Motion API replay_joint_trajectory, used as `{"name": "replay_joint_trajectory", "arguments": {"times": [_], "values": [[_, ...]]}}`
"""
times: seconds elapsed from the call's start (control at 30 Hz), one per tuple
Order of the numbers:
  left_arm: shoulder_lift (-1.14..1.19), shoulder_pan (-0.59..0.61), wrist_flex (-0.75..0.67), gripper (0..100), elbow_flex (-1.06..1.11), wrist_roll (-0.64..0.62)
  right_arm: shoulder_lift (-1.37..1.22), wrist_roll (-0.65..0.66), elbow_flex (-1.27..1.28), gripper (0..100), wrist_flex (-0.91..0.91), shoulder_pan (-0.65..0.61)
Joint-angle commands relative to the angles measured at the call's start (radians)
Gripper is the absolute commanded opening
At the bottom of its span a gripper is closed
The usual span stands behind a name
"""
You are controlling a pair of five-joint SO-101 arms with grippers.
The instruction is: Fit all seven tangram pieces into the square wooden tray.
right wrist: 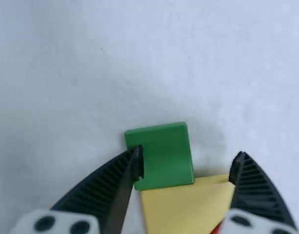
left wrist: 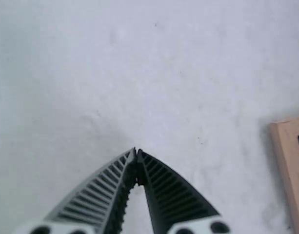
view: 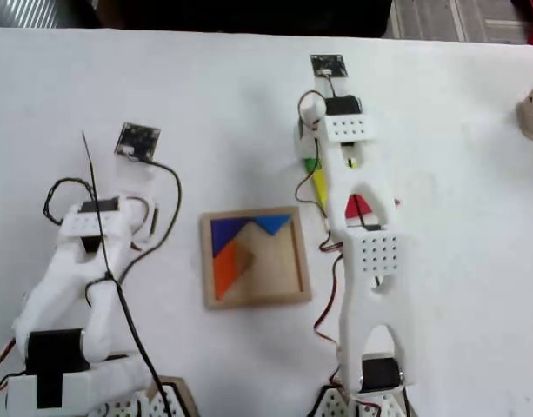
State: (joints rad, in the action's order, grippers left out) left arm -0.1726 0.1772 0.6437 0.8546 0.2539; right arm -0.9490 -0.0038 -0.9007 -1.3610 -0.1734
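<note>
Green square (right wrist: 161,155) is the piece your next move turns on, and it lies right between the fingers of your right gripper (right wrist: 187,163). The jaws stand wide open and hold nothing. One fingertip (right wrist: 133,161) is at one edge of the square. The other stands well clear of the opposite edge, so the piece is off-centre in the gap.

The square has no long axis, and its sides run nearly in line with the fingers, which should suit a straight close. Mind the yellow piece (right wrist: 188,207), which touches the square on the side towards the wrist.

On the table (view: 475,261), green, yellow and the red piece (view: 357,207) lie just right of the tray (view: 253,300), under your right arm. That arm is plainly the nearer one. Your left gripper (left wrist: 136,153) is closed on nothing over bare table, left of the tray.
</note>
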Motion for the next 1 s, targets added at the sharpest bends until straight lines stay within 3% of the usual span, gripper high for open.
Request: {"name": "replay_joint_trajectory", "arguments": {"times": [0.0, 0.17, 0.33, 0.47, 0.7, 0.77, 0.97], "values": [[-0.004, 0.007, -0.020, 3, -0.028, -0.003, 0.022, 0.006, -0.106, 28.4, -0.071, -0.013], [-0.004, 0.007, -0.020, 3, -0.028, -0.003, 0.015, 0.140, -0.180, 28.4, -0.153, -0.045], [-0.004, 0.007, -0.020, 3, -0.029, -0.003, -0.048, 0.173, -0.189, 28.4, -0.127, -0.056], [-0.004, 0.007, -0.020, 3, -0.029, -0.003, -0.114, 0.278, -0.192, 28.4, -0.088, -0.062], [-0.004, 0.007, -0.020, 3, -0.028, -0.003, -0.133, 0.292, -0.192, 28.2, -0.079, -0.038], [-0.004, 0.007, -0.020, 3, -0.028, -0.003, -0.134, 0.292, -0.192, 24.7, -0.079, -0.033], [-0.004, 0.007, -0.020, 3, -0.026, -0.003, -0.131, 0.292, -0.192, 0.9, -0.084, -0.031]]}}
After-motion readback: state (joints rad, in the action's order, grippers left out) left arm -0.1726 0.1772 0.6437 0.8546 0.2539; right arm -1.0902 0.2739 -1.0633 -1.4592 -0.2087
